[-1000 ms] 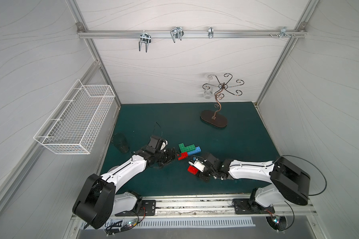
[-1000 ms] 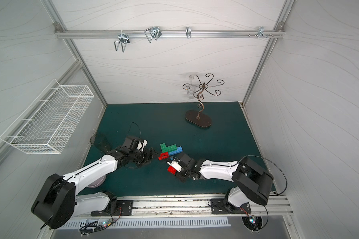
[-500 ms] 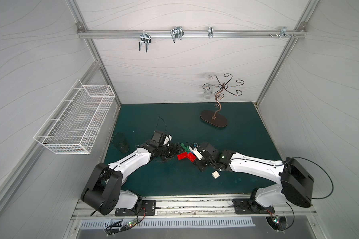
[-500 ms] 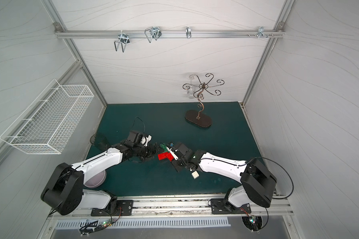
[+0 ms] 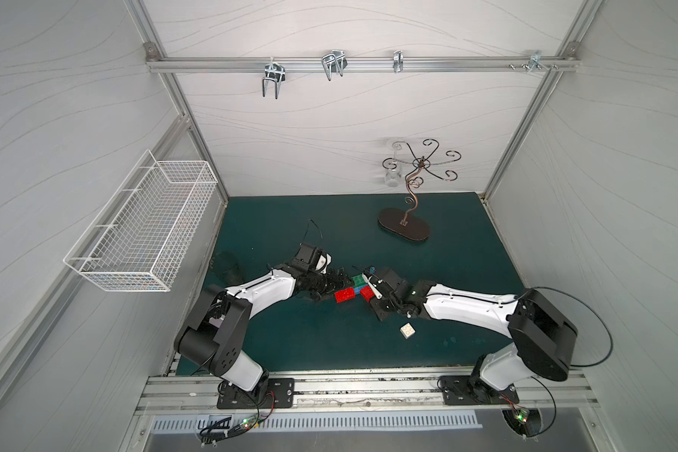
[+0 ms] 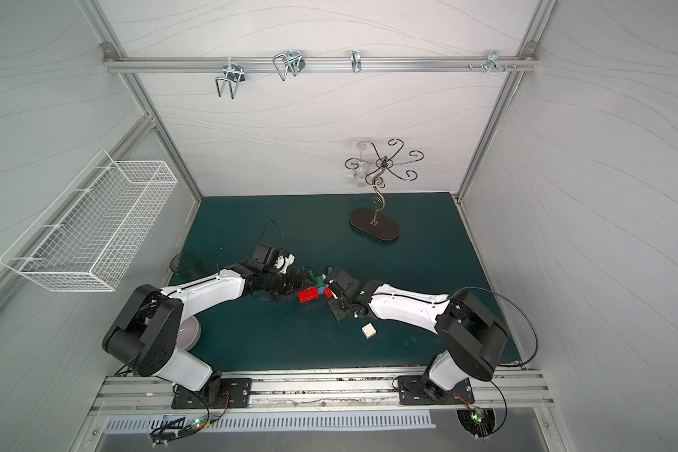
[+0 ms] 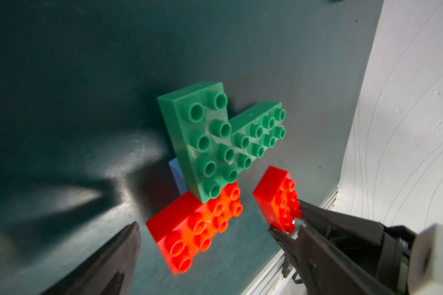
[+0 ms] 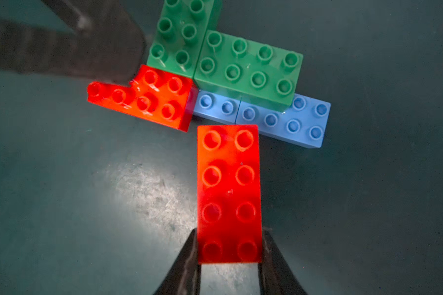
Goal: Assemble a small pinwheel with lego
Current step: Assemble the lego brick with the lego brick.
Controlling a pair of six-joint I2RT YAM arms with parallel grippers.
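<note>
Counter (image 5: 290, 332): dark-green mat, white-walled booth (image 5: 329, 137).
Left pincer (image 5: 335, 282): released, empty.
Right pincer (image 8: 229, 245): grasping red brick (image 8: 229, 178).
Change: white brick (image 5: 408, 331), apparently dropped from it, now lies loose.

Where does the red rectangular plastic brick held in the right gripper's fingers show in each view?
In a top view: the red rectangular plastic brick sits mid-way on the dark green mat, beside the flat-lying red brick.
In a top view: same spot.
Left wrist: beside the flat-lying red brick, its end clamped by dark fingers.
Right wrist: centre, pointing at the blue bricks.
Shared landmark: the two green studded bricks.
</note>
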